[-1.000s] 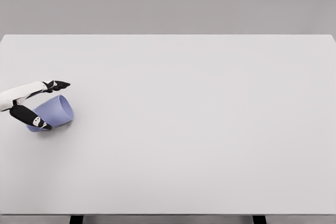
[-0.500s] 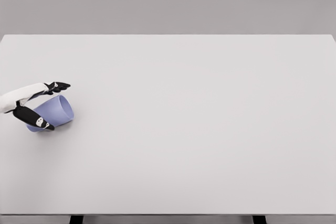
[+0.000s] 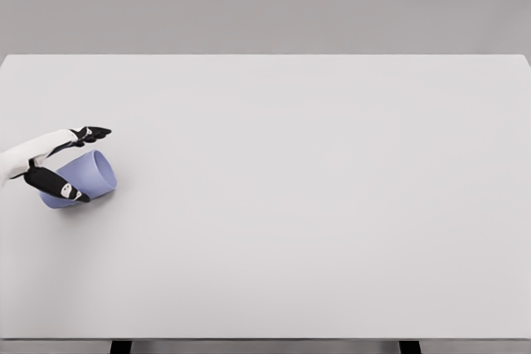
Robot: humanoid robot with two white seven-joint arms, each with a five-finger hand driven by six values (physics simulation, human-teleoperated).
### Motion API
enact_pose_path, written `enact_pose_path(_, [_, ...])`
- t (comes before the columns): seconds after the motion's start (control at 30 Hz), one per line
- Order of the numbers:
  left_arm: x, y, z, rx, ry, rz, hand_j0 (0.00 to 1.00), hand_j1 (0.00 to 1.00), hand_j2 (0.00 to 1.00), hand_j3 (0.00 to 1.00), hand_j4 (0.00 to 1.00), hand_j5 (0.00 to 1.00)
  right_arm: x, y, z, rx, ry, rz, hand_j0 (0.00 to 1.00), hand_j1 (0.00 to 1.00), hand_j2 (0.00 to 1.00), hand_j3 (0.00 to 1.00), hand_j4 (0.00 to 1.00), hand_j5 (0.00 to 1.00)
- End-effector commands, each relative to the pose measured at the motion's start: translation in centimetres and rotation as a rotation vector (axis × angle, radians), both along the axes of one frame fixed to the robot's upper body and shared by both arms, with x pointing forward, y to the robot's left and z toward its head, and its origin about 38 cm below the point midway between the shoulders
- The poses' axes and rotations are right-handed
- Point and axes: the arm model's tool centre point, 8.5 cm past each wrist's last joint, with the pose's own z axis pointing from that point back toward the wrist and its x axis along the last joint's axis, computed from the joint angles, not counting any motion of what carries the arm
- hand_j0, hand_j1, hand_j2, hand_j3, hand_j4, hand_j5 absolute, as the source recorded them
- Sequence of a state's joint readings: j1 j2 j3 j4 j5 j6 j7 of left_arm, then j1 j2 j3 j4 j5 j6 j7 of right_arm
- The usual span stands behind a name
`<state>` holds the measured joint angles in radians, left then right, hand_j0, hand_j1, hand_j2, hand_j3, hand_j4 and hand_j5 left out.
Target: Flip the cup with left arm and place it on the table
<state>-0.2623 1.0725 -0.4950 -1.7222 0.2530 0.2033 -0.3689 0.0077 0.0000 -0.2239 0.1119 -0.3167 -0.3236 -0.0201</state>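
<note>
Head view shows the left hand [image 3: 51, 163] at the far left edge of the white bench [image 3: 290, 205], open around the lilac cup [image 3: 83, 178]. The cup lies on its side near that edge, its open mouth turned to the right and slightly away from the camera, its closed end hidden behind the hand.

Over the last second the change is small. The thumb, which sat lower across the front of the cup, has slid a little to the right along the cup, and the gap between it and the upper fingers [image 3: 90, 133] is about as wide as before. Those fingers are held clear of the cup's far side, the thumb presses its near side; the hand still looks merely set around the cup rather than clamped on it. The cup itself has not shifted or rolled between the pictures, and its shadow stays tight beneath it, so it appears to rest on the bench and not to be lifted yet.

I judge this as before the close of the grasp, with the flip itself not begun. The next move likely calls for closing the upper fingers on the cup, then a lift clear of the bench and a wrist roll to bring the mouth upward before setting the cup down. The hold would sit toward the closed end, so slipping during rotation is the risk. The right arm is out of sight.
</note>
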Motion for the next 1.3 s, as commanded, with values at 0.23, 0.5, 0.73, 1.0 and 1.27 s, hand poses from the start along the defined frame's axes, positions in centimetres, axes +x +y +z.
enact_pose_path(0.23, [-0.3,0.0,-0.5,0.014,0.008,-0.005,1.00,1.00,1.00,1.00,1.00,1.00,0.0,0.0,0.0,0.000,-0.002,-0.001,1.00,1.00,1.00,1.00,1.00,1.00])
enact_pose_path(0.5, [-0.4,-0.1,-0.8,0.013,0.013,-0.005,1.00,1.00,1.00,1.00,1.00,1.00,0.0,0.0,0.0,0.000,0.000,-0.001,1.00,1.00,1.00,1.00,1.00,1.00])
enact_pose_path(0.73, [-0.6,-0.1,-1.2,0.036,0.010,-0.008,0.92,0.92,0.92,0.92,0.92,0.92,0.0,0.0,0.0,0.000,-0.002,-0.001,1.00,1.00,1.00,1.00,1.00,1.00])
enact_pose_path(1.0, [-0.8,0.0,-1.5,0.037,0.018,-0.008,0.73,0.73,0.73,0.73,0.73,0.73,-0.1,0.0,0.0,0.000,0.001,-0.001,1.00,1.00,1.00,1.00,1.00,1.00])
enact_pose_path(1.27, [-0.8,-0.1,-1.3,0.042,0.009,-0.018,0.67,0.67,0.67,0.67,0.67,0.67,0.0,0.0,0.0,0.000,-0.002,-0.001,1.00,1.00,1.00,1.00,1.00,1.00])
